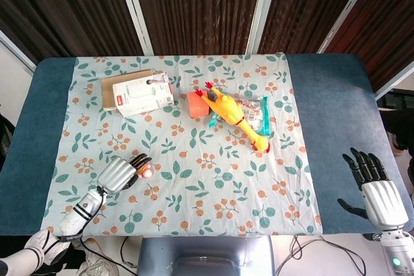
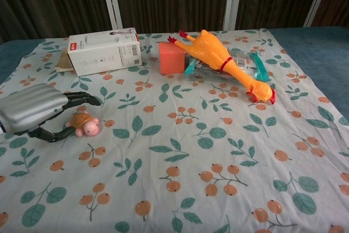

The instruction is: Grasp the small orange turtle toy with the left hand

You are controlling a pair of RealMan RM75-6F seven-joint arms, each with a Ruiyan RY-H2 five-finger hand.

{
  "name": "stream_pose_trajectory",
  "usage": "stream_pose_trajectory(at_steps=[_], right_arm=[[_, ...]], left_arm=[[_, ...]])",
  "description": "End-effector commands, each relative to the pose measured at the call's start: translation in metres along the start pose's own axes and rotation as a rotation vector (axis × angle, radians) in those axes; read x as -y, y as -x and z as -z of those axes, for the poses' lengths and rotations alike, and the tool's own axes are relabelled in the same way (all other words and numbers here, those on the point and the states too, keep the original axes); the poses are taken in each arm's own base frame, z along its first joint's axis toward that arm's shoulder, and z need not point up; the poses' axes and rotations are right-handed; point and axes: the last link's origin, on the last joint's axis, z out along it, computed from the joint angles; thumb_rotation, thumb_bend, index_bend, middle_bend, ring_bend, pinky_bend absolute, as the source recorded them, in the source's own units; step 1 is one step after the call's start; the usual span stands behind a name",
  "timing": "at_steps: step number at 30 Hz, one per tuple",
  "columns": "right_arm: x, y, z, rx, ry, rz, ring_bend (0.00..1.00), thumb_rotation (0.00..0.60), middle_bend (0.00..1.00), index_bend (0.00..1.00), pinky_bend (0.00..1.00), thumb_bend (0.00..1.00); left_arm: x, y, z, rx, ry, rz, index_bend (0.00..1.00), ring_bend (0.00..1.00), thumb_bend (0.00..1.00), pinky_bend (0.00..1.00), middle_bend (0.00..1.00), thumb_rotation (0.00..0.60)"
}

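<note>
The small orange turtle toy [image 2: 83, 123], with a brown shell and pink head, lies on the floral cloth at the front left. In the head view only its pink edge [image 1: 146, 172] shows past my fingers. My left hand [image 2: 34, 111] [image 1: 120, 174] hovers right over and beside it, fingers spread above the shell and thumb low on its near side; no grip is visible. My right hand [image 1: 373, 185] stays open, palm down, over the blue table edge at the far right.
A white box [image 1: 143, 93] lies at the back left. An orange block [image 1: 196, 103], a yellow rubber chicken [image 1: 234, 117] and a clear packet [image 1: 255, 112] sit at the back centre. The cloth [image 1: 194, 192] covers the table's middle.
</note>
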Motion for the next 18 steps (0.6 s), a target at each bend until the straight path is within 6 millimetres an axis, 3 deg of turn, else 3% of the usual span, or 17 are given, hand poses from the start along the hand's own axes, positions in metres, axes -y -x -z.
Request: stream_pose_trajectory(at_steps=[1, 12, 18], right_arm=[[-0.0008, -0.0014, 0.0010, -0.001, 0.003, -0.001, 0.00, 0.600, 0.00, 0.00, 0.00, 0.22], [-0.0018, -0.0041, 0.0025, -0.006, 0.012, -0.002, 0.00, 0.600, 0.00, 0.00, 0.00, 0.22], [-0.0016, -0.0035, 0.0026, 0.001, 0.010, 0.000, 0.00, 0.600, 0.00, 0.00, 0.00, 0.22]], left_arm=[[0.0004, 0.0027, -0.0020, 0.000, -0.001, -0.020, 0.22, 0.88, 0.46, 1.00, 0.24, 0.600], [0.0052, 0.0102, -0.0048, 0.019, -0.007, -0.036, 0.36, 0.88, 0.46, 1.00, 0.34, 0.600], [0.0084, 0.0088, -0.0107, -0.028, -0.033, -0.061, 0.59, 0.93, 0.47, 1.00, 0.59, 0.600]])
